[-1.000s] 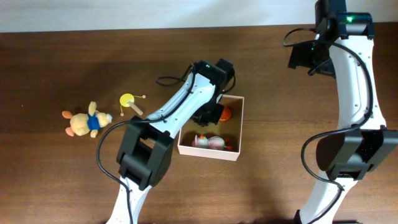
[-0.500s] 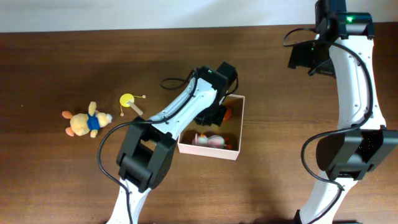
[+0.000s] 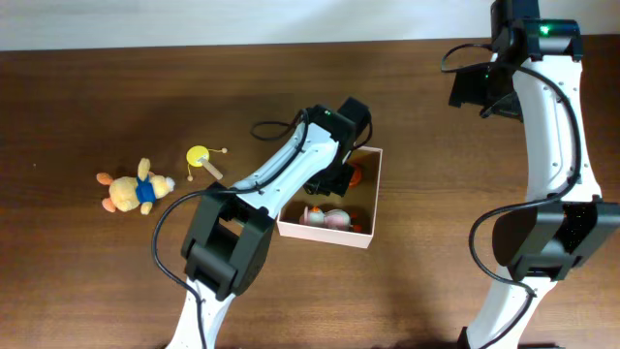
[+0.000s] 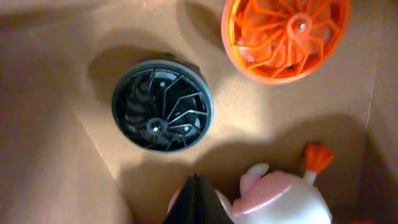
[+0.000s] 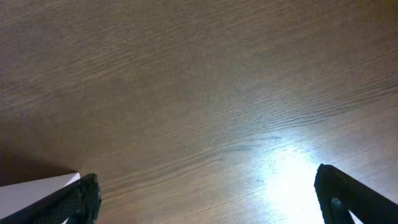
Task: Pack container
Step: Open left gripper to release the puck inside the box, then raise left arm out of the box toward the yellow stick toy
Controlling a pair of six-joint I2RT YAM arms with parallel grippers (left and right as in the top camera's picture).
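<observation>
The container [image 3: 373, 208] is a shallow white box with a tan inside at the table's middle. In it lie an orange wheel [image 4: 285, 36], a black wheel [image 4: 163, 106] and a white and pink toy [image 4: 280, 198]. My left gripper [image 4: 196, 202] is shut and empty above the box floor, its fingers pressed together beside the white and pink toy. My right gripper [image 5: 208, 193] is open and empty over bare table at the far right. A corner of the container [image 5: 31, 190] shows at that view's lower left.
A yellow and blue plush animal [image 3: 131, 190] and a small yellow drum toy with a stick [image 3: 201, 159] lie on the brown table to the left of the box. The table's far edge meets a white wall.
My left gripper has shifted slightly to the right and deeper into the box. The right arm has not moved.
</observation>
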